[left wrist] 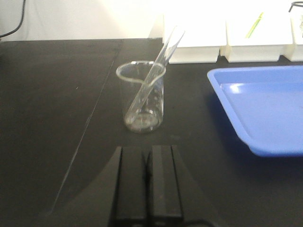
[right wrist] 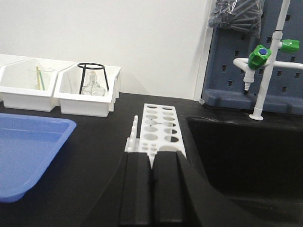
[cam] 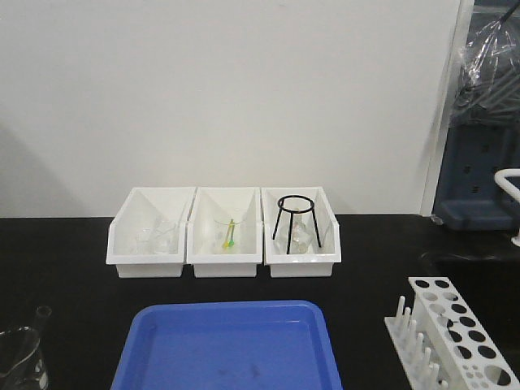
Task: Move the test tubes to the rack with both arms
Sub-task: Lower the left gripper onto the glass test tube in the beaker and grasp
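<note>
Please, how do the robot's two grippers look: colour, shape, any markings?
Both are plain black. The left gripper has two flat, block-shaped fingers with squared tips. The right gripper has similar fingers with softer, rounded edges. No markings or cables show on either.

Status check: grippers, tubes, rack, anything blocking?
Left gripper shut, empty; right gripper shut, empty. One test tube leaning in beaker, untouched. Rack empty. Nothing blocking the beaker.

Rack point(right wrist: 158, 124) partly behind right hand point(right wrist: 151, 158)
</note>
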Robot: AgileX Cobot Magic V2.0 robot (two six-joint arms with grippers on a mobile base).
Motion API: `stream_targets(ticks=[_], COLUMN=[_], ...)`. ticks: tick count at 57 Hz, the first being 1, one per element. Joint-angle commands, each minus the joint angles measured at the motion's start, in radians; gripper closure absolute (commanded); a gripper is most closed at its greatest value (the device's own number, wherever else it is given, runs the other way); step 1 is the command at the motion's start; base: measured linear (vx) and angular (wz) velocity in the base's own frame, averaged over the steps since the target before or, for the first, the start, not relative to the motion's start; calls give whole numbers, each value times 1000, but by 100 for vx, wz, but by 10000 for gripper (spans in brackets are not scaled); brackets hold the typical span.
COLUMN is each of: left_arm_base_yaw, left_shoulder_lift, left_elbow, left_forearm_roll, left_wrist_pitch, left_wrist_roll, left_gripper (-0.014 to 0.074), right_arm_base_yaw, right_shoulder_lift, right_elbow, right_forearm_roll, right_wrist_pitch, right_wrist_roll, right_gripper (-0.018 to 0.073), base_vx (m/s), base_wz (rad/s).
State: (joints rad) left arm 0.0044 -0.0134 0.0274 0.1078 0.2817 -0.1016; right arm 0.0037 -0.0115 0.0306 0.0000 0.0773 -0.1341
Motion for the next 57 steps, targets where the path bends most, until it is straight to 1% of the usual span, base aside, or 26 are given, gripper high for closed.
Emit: stream_targets(ticks=[1, 24, 57], left_arm_base_yaw=[1, 1, 1], left_shoulder_lift=[-10, -10, -10], left_elbow=[-31, -31, -31], left_forearm_roll=[-7, -7, -7], left_wrist_pitch=[-79, -79, -79], left_wrist_roll=[-5, -5, -5], left_gripper=[601, 601, 601], right_arm_base_yaw=[-4, -4, -4], right_shoulder_lift=[-9, -9, -9], right_elbow=[14, 14, 14], right_forearm_roll=[-16, -16, -16], right_wrist_pitch=[-85, -85, -84], right_wrist_roll=[-5, -5, -5], right_gripper=[568, 568, 568], base_vx=[28, 20, 7], base_wz=[-3, -2, 1])
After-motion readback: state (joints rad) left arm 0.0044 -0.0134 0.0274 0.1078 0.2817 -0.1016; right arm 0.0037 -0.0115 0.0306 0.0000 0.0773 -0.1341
